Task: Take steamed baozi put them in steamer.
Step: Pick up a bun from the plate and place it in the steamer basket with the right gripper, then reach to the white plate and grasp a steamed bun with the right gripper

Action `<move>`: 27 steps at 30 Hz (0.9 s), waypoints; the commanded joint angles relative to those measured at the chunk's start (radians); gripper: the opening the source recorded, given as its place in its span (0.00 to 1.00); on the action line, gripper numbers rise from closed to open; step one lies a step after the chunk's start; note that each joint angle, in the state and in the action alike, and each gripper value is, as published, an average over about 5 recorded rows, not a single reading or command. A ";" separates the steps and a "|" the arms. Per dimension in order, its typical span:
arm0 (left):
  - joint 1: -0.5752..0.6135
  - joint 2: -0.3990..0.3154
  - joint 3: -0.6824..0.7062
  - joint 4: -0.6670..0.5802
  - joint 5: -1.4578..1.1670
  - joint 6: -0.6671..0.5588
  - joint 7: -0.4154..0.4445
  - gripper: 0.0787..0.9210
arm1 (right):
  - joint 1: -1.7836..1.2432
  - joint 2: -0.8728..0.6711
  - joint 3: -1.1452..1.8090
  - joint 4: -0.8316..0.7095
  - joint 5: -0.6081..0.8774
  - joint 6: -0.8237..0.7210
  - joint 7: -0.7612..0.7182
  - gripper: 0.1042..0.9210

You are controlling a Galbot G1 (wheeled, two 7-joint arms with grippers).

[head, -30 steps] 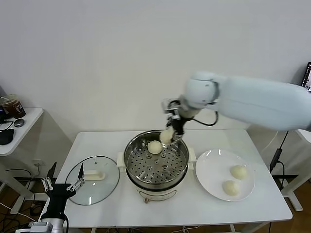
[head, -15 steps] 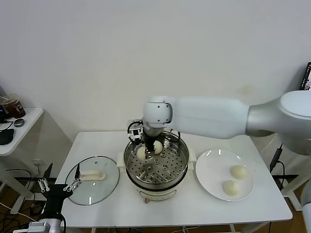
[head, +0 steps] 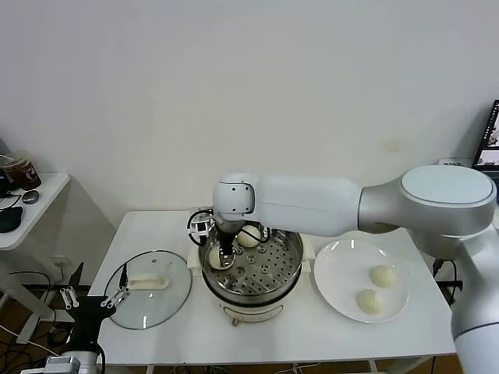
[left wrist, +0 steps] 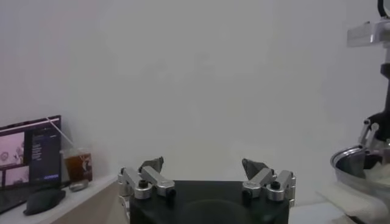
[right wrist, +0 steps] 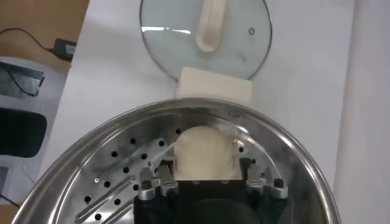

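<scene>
Two baozi are in the steamer (head: 251, 261) now, and the one that matters sits directly between my right fingers (right wrist: 247, 171), resting on the perforated tray (right wrist: 116, 170) near the steamer wall on the glass-lid side. My right gripper (right wrist: 207, 180) stands spread to either side of that bun (right wrist: 203, 153), a sliver of gap showing at each flank, so I judge it released, not clamped. The bun is round, with no long axis to mind; it lies straight ahead of the fingertips, so the way out is back along my own line, upward and clear of the rim. In the head view this same bun (head: 215, 256) shows at the left of the tray and its neighbour (head: 249, 235) lies toward the far rim, near but apart.

Beyond the steamer handle, the glass lid (right wrist: 205, 31) lies flat on the bench (head: 156, 234). To the right, two more baozi (head: 383, 276) wait on the white plate (head: 339, 273), well apart from the steamer and nearer my right arm. My left gripper (left wrist: 207, 182) is parked high at the bench's left corner, fingers wide and empty.

A second ago my right arm held this bun above the far rim; since then it has swung across and let go.
</scene>
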State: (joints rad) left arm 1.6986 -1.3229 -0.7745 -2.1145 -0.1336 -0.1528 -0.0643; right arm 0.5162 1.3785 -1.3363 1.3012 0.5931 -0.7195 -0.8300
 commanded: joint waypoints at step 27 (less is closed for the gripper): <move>-0.001 0.001 0.045 -0.023 0.045 0.006 0.002 0.88 | -0.183 -1.072 0.173 0.404 -0.648 0.463 -0.407 0.88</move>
State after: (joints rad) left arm 1.6952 -1.3181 -0.7341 -2.1332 -0.0964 -0.1467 -0.0621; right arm 0.5684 0.5452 -1.2835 1.6469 0.1675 -0.3921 -1.1950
